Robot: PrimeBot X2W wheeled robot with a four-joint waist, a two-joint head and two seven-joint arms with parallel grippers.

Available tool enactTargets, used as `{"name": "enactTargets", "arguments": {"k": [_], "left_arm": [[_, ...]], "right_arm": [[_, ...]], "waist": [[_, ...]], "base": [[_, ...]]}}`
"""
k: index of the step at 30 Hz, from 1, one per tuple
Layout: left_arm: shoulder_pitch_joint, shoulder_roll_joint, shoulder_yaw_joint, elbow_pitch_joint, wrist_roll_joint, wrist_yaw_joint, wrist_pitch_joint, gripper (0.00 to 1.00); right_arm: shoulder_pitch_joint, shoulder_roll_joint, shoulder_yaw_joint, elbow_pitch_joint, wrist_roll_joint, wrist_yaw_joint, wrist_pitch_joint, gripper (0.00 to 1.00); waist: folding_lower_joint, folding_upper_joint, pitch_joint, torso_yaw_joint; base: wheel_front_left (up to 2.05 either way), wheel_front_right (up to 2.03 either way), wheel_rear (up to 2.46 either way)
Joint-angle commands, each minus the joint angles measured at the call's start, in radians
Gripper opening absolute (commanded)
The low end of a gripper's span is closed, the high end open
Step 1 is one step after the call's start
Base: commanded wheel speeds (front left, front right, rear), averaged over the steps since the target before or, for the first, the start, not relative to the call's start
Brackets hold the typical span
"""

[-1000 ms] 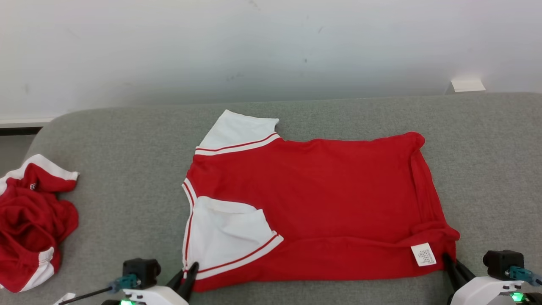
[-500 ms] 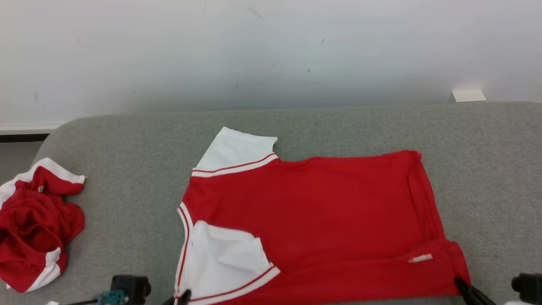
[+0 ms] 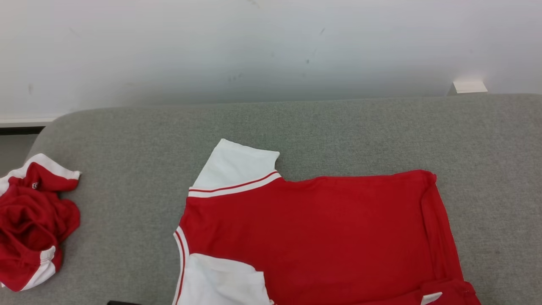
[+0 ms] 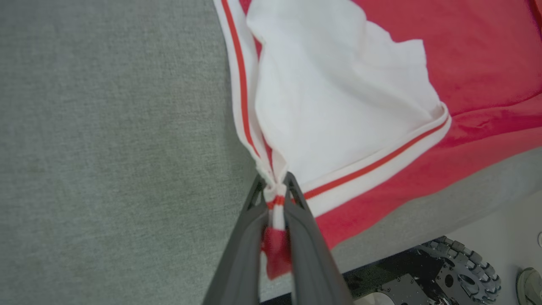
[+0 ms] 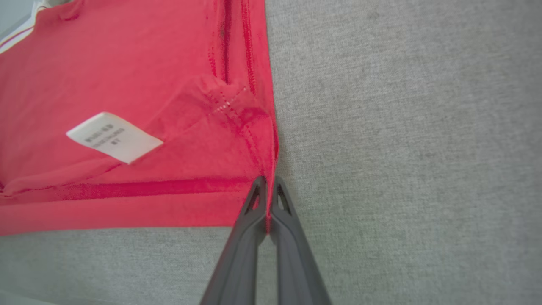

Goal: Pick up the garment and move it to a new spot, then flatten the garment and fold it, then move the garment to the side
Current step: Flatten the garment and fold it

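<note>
Dealing with a red shirt [image 3: 313, 237] with white sleeves. Lies spread across the middle of the couch [image 3: 296, 123], sleeve end toward the left edge, hem toward the right edge, near side right at the front edge. Pinched by the left gripper [image 4: 275, 190], clamped tight on a bunched bit of the striped trim [image 4: 372, 165] by the near sleeve [image 4: 334, 106], a tuft of red poking out below the tips. Pinched too by the right gripper [image 5: 267, 186], fully closed on the near hem corner, not far from the white label [image 5: 114, 137].

Judged soft, light and limp. Will sag and drape between the two grips, stretch a little under pull, and bunch wherever slack. Not fragile, and not slippery against the couch's grey weave, so more likely to drag and wrinkle than to slide. Best taken by corners and seams, as here, where doubled cloth gives the thin tips something to bite.

Plenty of bare couch behind, toward the back edge and the wall [image 3: 271, 51], and to the right of the hem. Less on the left: a crumpled second red-and-white shirt [image 3: 34, 220] at the left edge, well apart from the sleeve end. Front edge very close, with the robot's wheels [image 4: 461, 271] below. Pull too far that way and risk a slide off the couch.
</note>
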Motion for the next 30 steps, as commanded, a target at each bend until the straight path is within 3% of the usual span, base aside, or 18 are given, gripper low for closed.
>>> {"name": "enactTargets", "arguments": {"k": [1,2,3,4,5,6,14,21,30], "left_arm": [[0.004,0.006,0.003,0.008,-0.010,0.001,0.001,0.00],[-0.002,0.002,0.000,0.014,-0.011,-0.001,-0.001,0.00],[-0.007,-0.003,-0.006,0.020,-0.016,-0.005,0.002,0.00],[-0.010,-0.005,-0.010,0.025,-0.017,-0.007,0.004,0.39],[-0.014,-0.006,-0.013,0.029,-0.018,-0.006,0.005,0.84],[-0.018,-0.007,-0.016,0.032,-0.015,-0.009,0.005,1.00],[-0.053,0.004,-0.005,0.019,0.000,-0.010,-0.023,1.00],[-0.169,0.023,-0.005,-0.032,0.067,-0.026,-0.082,1.00],[-0.474,0.031,-0.016,0.023,0.096,-0.091,-0.091,1.00]], "right_arm": [[0.008,0.003,-0.009,-0.008,-0.016,-0.003,0.007,0.00],[0.008,0.018,-0.012,-0.007,-0.021,-0.003,0.019,0.00],[0.006,0.028,-0.013,-0.009,-0.025,-0.003,0.031,0.27],[0.003,0.037,-0.016,-0.014,-0.032,-0.003,0.040,0.45],[-0.001,0.045,-0.019,-0.017,-0.038,-0.003,0.049,0.97],[-0.004,0.051,-0.020,-0.020,-0.045,-0.003,0.057,1.00],[-0.008,0.066,-0.043,-0.047,-0.081,-0.003,0.091,1.00],[-0.061,0.074,-0.072,-0.098,-0.113,-0.003,0.048,1.00],[-0.334,0.142,-0.084,-0.009,-0.187,-0.002,-0.042,1.00]], "waist": [[0.0000,-0.0001,0.003,-0.001],[0.0000,-0.0001,0.004,-0.002],[0.0000,-0.0001,0.004,-0.003],[0.0000,-0.0001,0.005,-0.005],[0.0000,-0.0001,0.005,-0.006],[0.0000,-0.0001,0.005,-0.007],[0.0000,-0.0001,-0.010,-0.008],[0.0000,-0.0001,-0.011,-0.002],[0.0000,-0.0001,0.081,-0.031]], "base": [[0.00,0.00,0.00],[0.00,0.00,0.00],[0.00,0.00,0.00],[0.00,0.00,0.00],[0.00,0.00,0.00],[0.00,0.00,0.00],[0.00,0.00,0.00],[0.00,0.00,0.00],[0.00,0.00,0.00]]}}
